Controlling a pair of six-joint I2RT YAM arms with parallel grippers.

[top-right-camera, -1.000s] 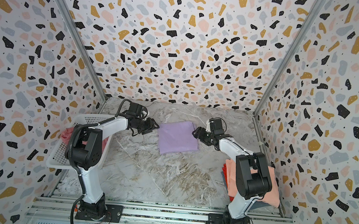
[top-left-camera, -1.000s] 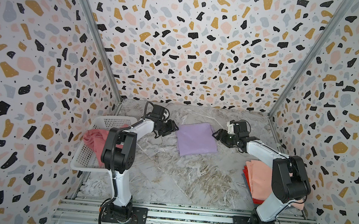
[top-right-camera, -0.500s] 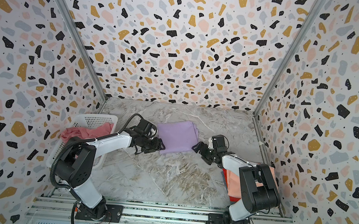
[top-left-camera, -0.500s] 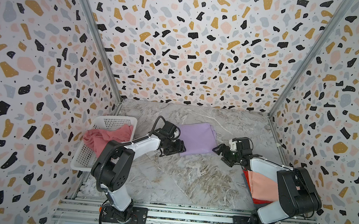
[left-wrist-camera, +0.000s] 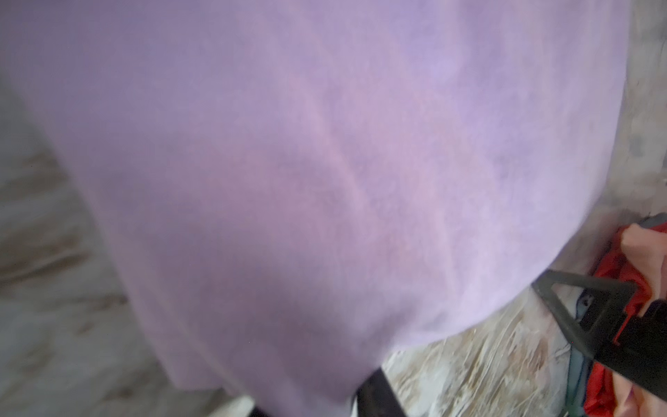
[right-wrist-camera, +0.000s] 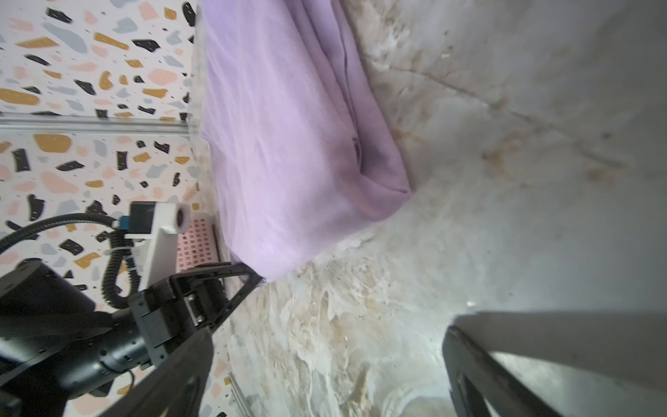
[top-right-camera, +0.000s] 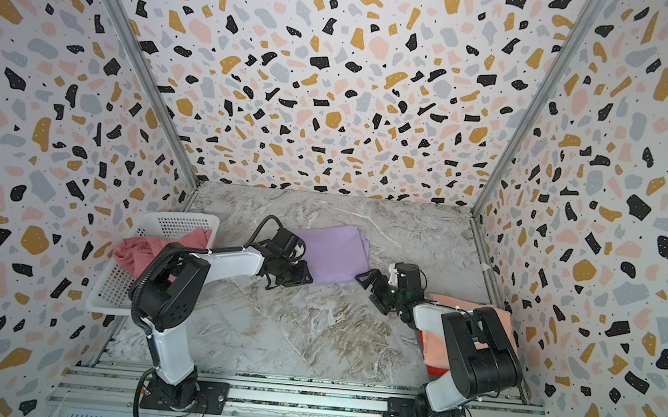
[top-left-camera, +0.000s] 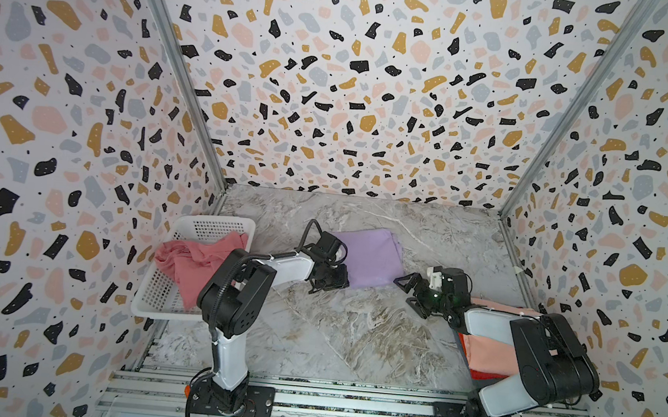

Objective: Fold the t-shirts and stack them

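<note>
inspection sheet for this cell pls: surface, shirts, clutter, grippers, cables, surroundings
surface: marble-look table, no damage seen
job's things: lilac t-shirt folded, back centre; rose pink t-shirt crumpled in white basket, left; peach t-shirt on red t-shirt, right
clutter: nothing seen
grippers: left gripper at lilac t-shirt's near left corner, grip unclear; right gripper open, empty, beside its near right corner
cables: black hose along left arm; wires at its base
surroundings: terrazzo-print walls; metal rail in front
</note>
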